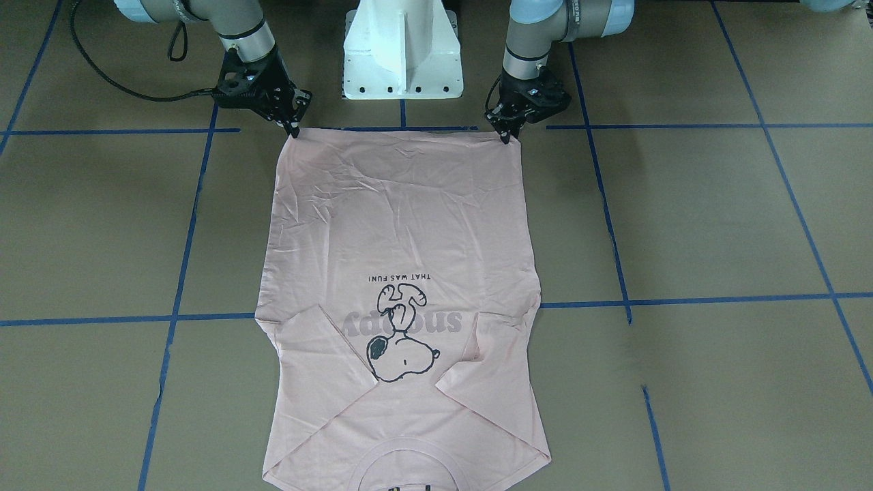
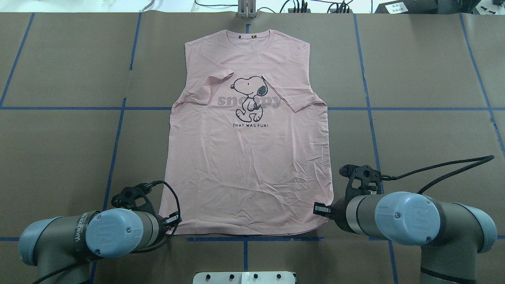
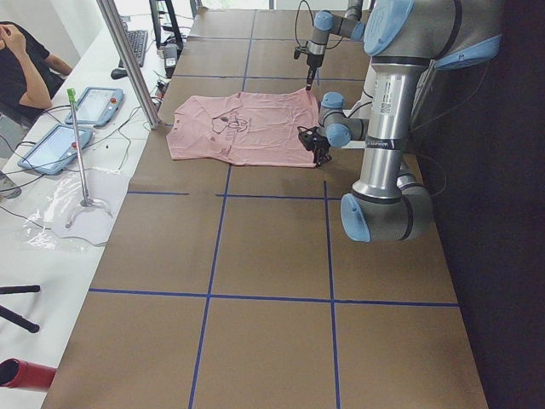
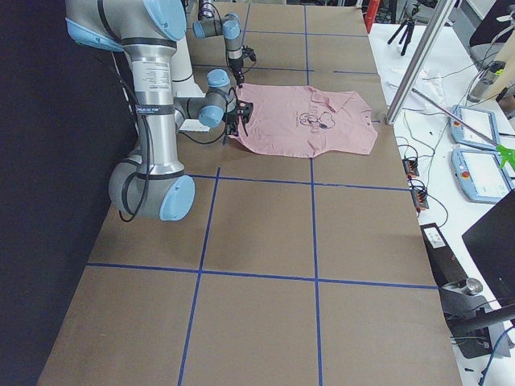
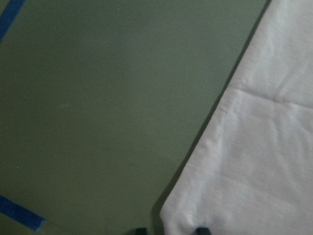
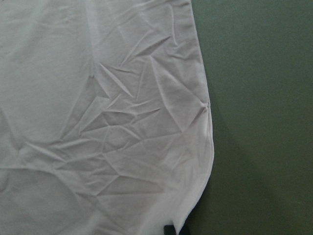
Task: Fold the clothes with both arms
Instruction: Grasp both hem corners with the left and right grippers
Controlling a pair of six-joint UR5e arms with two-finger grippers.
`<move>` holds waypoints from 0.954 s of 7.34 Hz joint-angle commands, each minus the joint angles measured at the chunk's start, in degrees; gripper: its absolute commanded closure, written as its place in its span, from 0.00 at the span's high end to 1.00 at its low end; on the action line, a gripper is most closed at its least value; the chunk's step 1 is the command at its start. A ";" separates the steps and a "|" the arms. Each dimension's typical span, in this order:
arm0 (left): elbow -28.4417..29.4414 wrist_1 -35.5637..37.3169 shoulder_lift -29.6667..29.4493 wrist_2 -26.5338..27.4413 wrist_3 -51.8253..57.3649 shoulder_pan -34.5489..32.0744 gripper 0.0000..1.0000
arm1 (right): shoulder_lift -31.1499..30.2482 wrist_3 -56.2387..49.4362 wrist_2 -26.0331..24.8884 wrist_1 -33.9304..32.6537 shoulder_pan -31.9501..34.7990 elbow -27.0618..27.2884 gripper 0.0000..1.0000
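Observation:
The pale pink T-shirt [image 1: 402, 225] lies flat on the brown table, print up, both sleeves folded in over the chest and the collar at the far edge [image 2: 249, 35]. The hem is the side nearest the robot's base. My left gripper [image 1: 506, 135] is at the hem's left corner [image 2: 175, 221]. In the left wrist view the corner [image 5: 182, 223] is between its fingertips [image 5: 200, 230], which are still closing on it. My right gripper [image 1: 294, 129] is shut on the hem's right corner [image 2: 320, 209], and its tip shows at the cloth edge [image 6: 169, 230].
The white pedestal base [image 1: 402, 54] stands just behind the hem. Blue tape lines [image 2: 118, 130] grid the table. A metal post [image 2: 246, 8] stands at the far edge beyond the collar. An operator and tablets [image 3: 60, 136] are beyond the far side.

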 commanded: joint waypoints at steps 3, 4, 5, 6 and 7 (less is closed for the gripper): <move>-3.86 0.12 0.56 -0.18 0.17 -0.66 0.00 | -0.85 -0.09 0.26 0.17 0.27 0.65 0.00; -6.22 0.12 2.48 -0.18 0.18 -0.58 0.00 | -1.11 -0.17 1.05 0.18 0.44 1.79 0.00; -9.12 1.51 3.98 -0.10 0.70 -0.32 0.00 | -1.90 -0.18 1.67 0.18 0.36 3.02 0.00; -11.67 5.18 3.82 -0.27 0.96 0.12 0.00 | -3.04 -0.09 3.41 -0.26 0.27 5.12 0.00; -14.05 7.30 3.64 -0.36 0.79 2.04 0.00 | -4.88 0.09 6.30 -0.35 -0.34 8.27 0.00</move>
